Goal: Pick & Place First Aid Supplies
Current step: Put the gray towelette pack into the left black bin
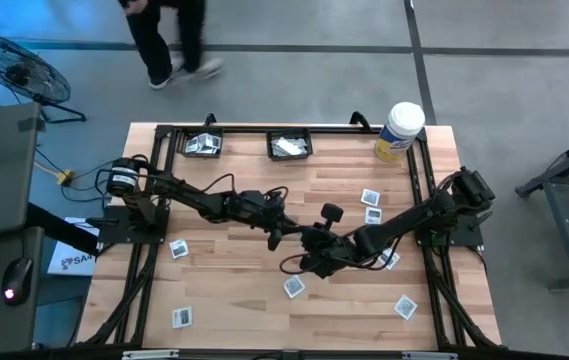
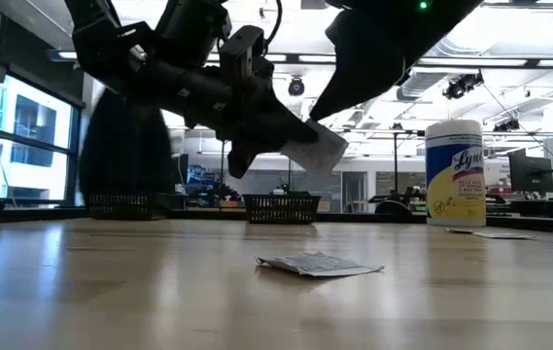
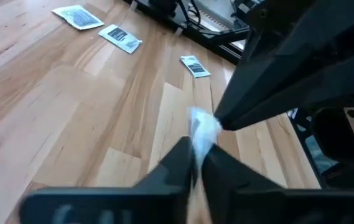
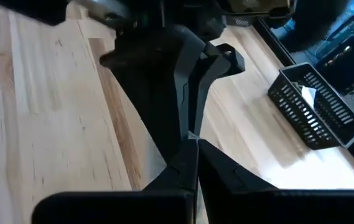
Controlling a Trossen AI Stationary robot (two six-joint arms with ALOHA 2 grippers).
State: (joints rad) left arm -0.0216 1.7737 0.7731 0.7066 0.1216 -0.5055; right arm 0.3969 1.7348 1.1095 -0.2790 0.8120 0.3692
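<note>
A small white packet (image 3: 203, 132), one of the first aid supplies, hangs above the middle of the table between my two grippers. My left gripper (image 3: 195, 152) is shut on it, coming from the table's left. My right gripper (image 4: 194, 148) meets it from the right, also shut, with a sliver of white at its tips. In the low view the packet (image 2: 321, 146) is well clear of the wood. Another packet (image 2: 320, 263) lies flat on the table below. Several more packets (image 1: 405, 306) lie scattered about. My left gripper pinches one edge of the white packet (image 3: 195, 144) between its two fingertips, coming nearly level from the table's left. The packet is lifted clear of the table. My right gripper has the packet's opposite edge (image 3: 215, 124) at its shut fingertips, slanting down from the right; only a sliver shows there.
Two black mesh baskets (image 1: 203, 144) (image 1: 290, 146) stand at the far edge, each with packets inside. A white tub with a yellow label (image 1: 399, 130) stands at the far right corner. A person (image 1: 169, 40) stands beyond the far edge. Black frame rails (image 1: 419, 190) run along both sides.
</note>
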